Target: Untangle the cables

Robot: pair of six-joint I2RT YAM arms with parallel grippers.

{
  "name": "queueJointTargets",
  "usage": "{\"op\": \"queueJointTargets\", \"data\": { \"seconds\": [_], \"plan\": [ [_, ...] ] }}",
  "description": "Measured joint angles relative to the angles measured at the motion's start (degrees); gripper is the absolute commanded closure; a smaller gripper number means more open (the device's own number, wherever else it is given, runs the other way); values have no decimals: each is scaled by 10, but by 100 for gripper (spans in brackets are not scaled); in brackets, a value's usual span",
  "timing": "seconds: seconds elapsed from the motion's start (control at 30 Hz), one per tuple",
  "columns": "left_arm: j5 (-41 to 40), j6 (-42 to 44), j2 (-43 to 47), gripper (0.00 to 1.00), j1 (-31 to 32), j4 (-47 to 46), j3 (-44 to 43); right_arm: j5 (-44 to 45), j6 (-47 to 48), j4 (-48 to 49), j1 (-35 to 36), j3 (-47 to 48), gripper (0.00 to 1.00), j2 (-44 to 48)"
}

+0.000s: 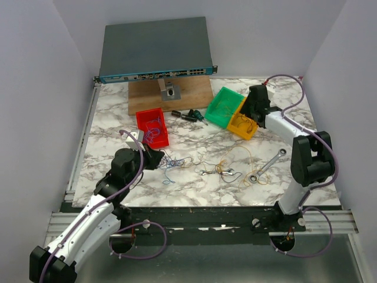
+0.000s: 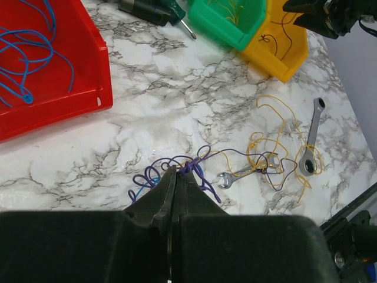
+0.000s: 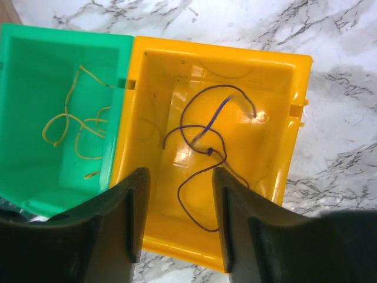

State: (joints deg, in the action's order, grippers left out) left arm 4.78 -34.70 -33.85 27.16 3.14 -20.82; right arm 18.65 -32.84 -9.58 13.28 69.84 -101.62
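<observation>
A tangle of purple and blue cables (image 2: 197,168) lies on the marble table (image 1: 194,141), and a thin purple strand runs right from it into yellow cables (image 2: 277,147) looped over two wrenches. My left gripper (image 2: 178,172) is shut, its tips pinching the purple knot; it also shows in the top view (image 1: 155,158). My right gripper (image 3: 179,177) is open and empty, hovering over the yellow bin (image 3: 277,88), which holds a purple cable (image 3: 206,147). The green bin (image 3: 35,59) holds a yellow cable (image 3: 76,127). The red bin (image 2: 82,71) holds blue cables (image 2: 35,47).
A small spanner (image 2: 244,174) and a ratchet wrench (image 2: 311,141) lie among the yellow cables. Screwdrivers (image 1: 189,115) lie between the red and green bins. A wooden board (image 1: 171,94) and a network switch (image 1: 156,50) stand at the back.
</observation>
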Motion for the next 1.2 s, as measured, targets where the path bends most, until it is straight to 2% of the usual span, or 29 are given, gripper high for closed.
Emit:
{"op": "queueJointTargets", "data": {
  "seconds": [0.13, 0.2, 0.3, 0.43, 0.6, 0.7, 0.87, 0.97, 1.07, 1.2],
  "plan": [
    [7, 4, -2, 100, 4, -1, -5, -9, 12, -21, 1, 9, 25, 22],
    [12, 5, -7, 100, 8, -1, -8, -22, 17, -38, 1, 9, 16, 45],
    [16, 7, -14, 100, 16, 0, -13, -55, 29, -57, 5, 9, 12, 87],
    [16, 9, -15, 100, 23, 1, -21, -101, 60, -86, 44, 2, 14, 142],
    [16, 8, -14, 100, 23, 1, -34, -154, 103, -99, 189, -45, 15, 171],
    [10, 4, -9, 100, 23, 3, -34, -214, 115, -83, 262, -114, 27, 186],
    [-16, -5, 10, 100, 23, 17, -34, -267, 143, -62, 289, -177, 30, 184],
    [-36, -6, 20, 100, 23, 30, -34, -276, 167, -24, 299, -177, 30, 170],
    [-55, -7, 25, 100, 23, 38, -34, -280, 200, 17, 319, -177, 38, 147],
    [-75, -9, 25, 100, 23, 51, -34, -277, 249, 66, 339, -175, 41, 111]
  ]
}}
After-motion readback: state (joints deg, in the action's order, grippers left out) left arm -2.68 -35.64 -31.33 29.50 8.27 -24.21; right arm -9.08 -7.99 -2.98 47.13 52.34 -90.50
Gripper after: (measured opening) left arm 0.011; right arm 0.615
